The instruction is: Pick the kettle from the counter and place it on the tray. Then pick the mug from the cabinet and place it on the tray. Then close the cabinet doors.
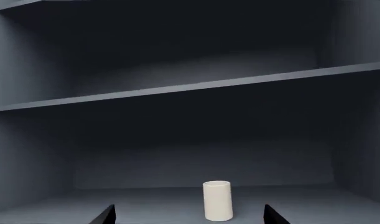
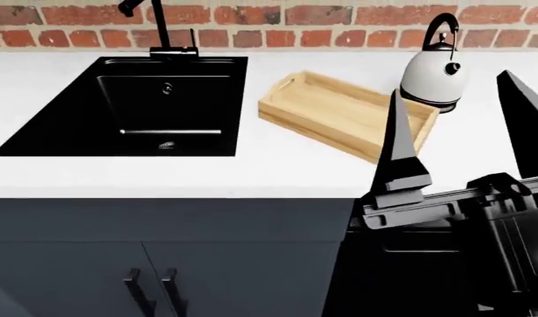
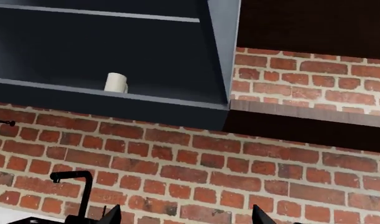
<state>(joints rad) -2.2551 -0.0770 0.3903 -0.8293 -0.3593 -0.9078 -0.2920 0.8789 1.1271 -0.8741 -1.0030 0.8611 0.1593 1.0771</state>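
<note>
Up in the cabinet, by the left wrist view: mug, upright on the lowest shelf, toward the front edge and well apart from both side walls. Handle not to be seen from this side, possibly turned away. Left hand released, jaws set wide, grasping nothing. Only the two dark fingertips showing, one to either side of the mug and apart from it. Higher up, a second shelf running across the full width.

From the right wrist, looking upward: same mug, small, on the cabinet's bottom shelf, above a red brick wall. Black faucet low against the bricks. Right hand likewise released, tips spread, nothing between them.

Down on the table, by the head view: kettle upright on the white top, just beside the far right corner of the tray and outside it, close to the bricks. Tray lying at an angle, to the right of the black sink. Right hand raised before the table's front edge, fingers pointing up and wide apart, one of them crossing the tray's right end in the view, touching neither tray nor kettle. Below the sink, dark doors with two bar handles side by side.
</note>
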